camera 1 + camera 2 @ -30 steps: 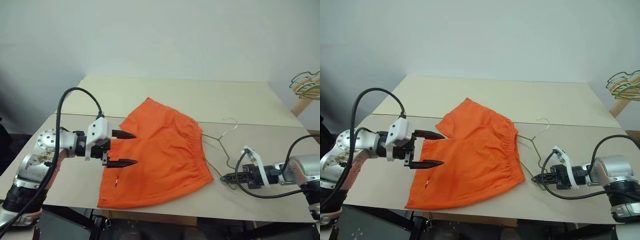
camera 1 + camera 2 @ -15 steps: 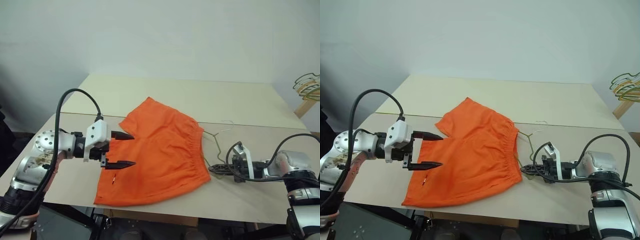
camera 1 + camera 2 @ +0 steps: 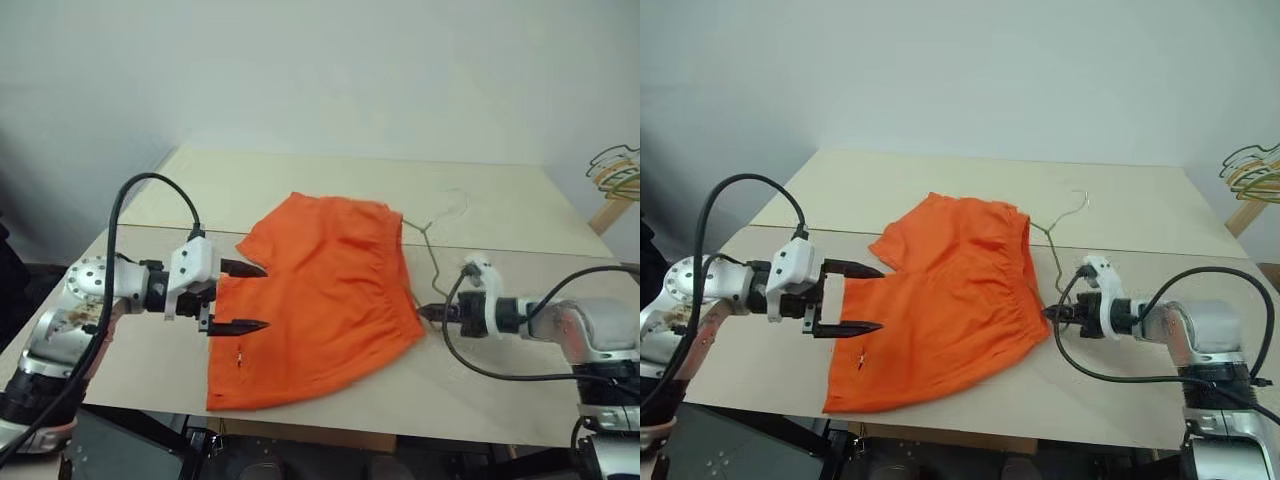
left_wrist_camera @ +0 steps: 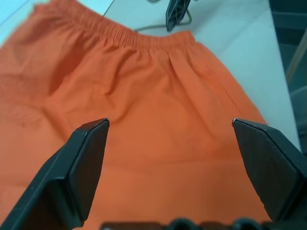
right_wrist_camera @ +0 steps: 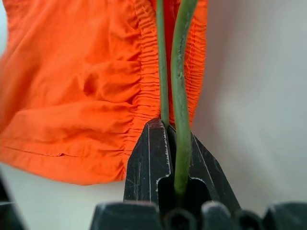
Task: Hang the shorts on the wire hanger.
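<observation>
The orange shorts [image 3: 320, 290] lie flat mid-table, with the waistband on the right. My left gripper [image 3: 266, 297] hovers open over their left edge, one finger [image 4: 86, 163] on each side and nothing between them. My right gripper [image 3: 1048, 313] is at the waistband's near corner, shut on the thin wire hanger [image 3: 1050, 255]. In the right wrist view the wire [image 5: 180, 72] runs out from the closed gripper [image 5: 163, 129] along the gathered waistband [image 5: 144, 81]. The hook [image 3: 455, 205] points to the far side. The shorts hide part of the hanger.
A bunch of green and yellow hangers [image 3: 615, 165] hangs off a wooden stand at the far right edge. The beige table [image 3: 300, 180] has a seam running across behind the shorts. Its front edge lies just below the shorts' hem.
My right gripper has risen and moved left to the waistband, rolling as it went. The hanger shifted with it and its hook still points away. The shorts shifted a little. My left gripper stayed put.
</observation>
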Robot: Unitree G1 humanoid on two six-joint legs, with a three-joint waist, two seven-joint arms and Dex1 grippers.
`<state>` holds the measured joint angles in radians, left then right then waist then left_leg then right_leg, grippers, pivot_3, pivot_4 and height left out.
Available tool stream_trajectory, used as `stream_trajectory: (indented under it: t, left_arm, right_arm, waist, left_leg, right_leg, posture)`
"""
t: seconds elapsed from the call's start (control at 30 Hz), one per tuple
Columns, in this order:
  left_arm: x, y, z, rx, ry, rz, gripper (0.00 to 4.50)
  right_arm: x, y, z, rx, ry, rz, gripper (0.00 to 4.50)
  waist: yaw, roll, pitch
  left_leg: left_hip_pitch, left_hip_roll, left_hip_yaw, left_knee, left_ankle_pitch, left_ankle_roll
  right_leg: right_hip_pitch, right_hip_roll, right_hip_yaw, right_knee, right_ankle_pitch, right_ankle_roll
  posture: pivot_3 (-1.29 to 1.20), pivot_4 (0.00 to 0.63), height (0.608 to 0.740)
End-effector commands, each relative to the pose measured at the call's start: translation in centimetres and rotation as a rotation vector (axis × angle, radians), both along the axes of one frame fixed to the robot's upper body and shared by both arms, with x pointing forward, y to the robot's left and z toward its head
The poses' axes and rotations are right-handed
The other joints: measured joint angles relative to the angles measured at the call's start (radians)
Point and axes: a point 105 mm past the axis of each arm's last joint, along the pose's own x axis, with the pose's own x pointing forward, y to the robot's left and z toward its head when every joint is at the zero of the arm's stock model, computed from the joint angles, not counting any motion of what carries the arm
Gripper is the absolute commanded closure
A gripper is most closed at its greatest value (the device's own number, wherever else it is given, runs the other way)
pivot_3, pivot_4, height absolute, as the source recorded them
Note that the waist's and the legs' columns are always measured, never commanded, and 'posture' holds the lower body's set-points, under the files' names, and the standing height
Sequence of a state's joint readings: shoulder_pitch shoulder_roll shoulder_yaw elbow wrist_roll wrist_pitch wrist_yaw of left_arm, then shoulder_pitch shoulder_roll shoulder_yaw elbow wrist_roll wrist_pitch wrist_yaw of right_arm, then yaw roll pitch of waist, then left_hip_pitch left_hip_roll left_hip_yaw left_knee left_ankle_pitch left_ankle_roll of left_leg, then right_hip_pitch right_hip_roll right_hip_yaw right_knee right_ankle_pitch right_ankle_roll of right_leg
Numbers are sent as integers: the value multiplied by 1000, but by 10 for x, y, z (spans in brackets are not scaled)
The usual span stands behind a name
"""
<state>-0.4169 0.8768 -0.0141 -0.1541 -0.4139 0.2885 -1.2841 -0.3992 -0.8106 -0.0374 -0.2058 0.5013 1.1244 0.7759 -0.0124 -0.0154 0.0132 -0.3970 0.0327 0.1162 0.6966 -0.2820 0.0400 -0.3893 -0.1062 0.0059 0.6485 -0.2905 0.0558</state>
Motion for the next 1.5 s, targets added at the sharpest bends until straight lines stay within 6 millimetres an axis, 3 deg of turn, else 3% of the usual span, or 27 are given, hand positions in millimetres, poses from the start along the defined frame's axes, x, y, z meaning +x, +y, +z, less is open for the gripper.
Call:
stream_trajectory:
  t: [0.03,0.2,0.33,0.6,0.77,0.87,1.27,1.3,1.5]
  left_arm:
    - [20,0,27,-2,-128,11,42]
    - [50,-3,68,-14,-262,2,42]
    - [55,-5,79,72,-293,-108,42]
    - [63,-22,39,322,-251,-305,42]
    - [84,-37,17,409,-286,-272,42]
    - [89,-44,12,410,-287,-269,620]
    - [92,-48,11,364,-247,-268,4473]
    - [93,-49,11,358,-231,-261,4473]
    - [97,-52,19,268,-191,-208,4500]
  right_arm:
    - [0,19,35,-242,-286,145,4500]
    - [-9,42,42,-415,-423,353,4500]
    - [-12,50,41,-431,-424,416,4500]
    - [-9,54,46,-479,-418,470,4500]
    - [-11,58,49,-481,-410,497,4500]
    - [-11,60,50,-477,-400,507,4500]
    - [-10,62,55,-469,-376,500,4500]
    - [-10,62,56,-473,-385,502,4500]
    - [-14,52,58,-467,-390,478,2749]
  waist:
    - [-4,-1,-1]
    - [-26,-2,-1]
    - [-55,-2,-1]
    - [-89,-2,-1]
    - [-88,-2,-1]
    - [-89,-2,-1]
    - [-110,-2,-1]
    - [-111,-2,-1]
    - [-112,-2,-1]
  left_leg:
    - [0,0,0,0,-1,2]
    - [-1,0,0,2,-1,3]
    - [-2,0,-1,3,0,0]
    - [-2,0,-1,4,0,0]
    - [-3,1,-2,4,0,1]
    - [-3,1,-2,4,-1,1]
    - [-3,1,-2,5,-2,3]
    - [-4,1,-2,5,-2,3]
    - [-4,1,-3,5,-2,3]
  right_leg:
    - [1,0,-1,-1,0,0]
    - [1,1,-1,-1,0,0]
    - [0,1,-2,-2,0,0]
    - [1,1,-2,-1,0,0]
    - [0,1,-2,-1,0,0]
    - [0,1,-2,-1,0,1]
    - [-1,1,-2,0,0,1]
    - [-1,1,-2,0,0,1]
    - [-1,1,-3,0,0,1]
  posture:
    - [-89,0,740]
    - [-133,0,740]
    - [-151,0,740]
    - [-157,0,740]
    - [-158,0,740]
    - [-161,0,740]
    - [-169,0,740]
    - [-171,0,740]
    - [-183,0,740]
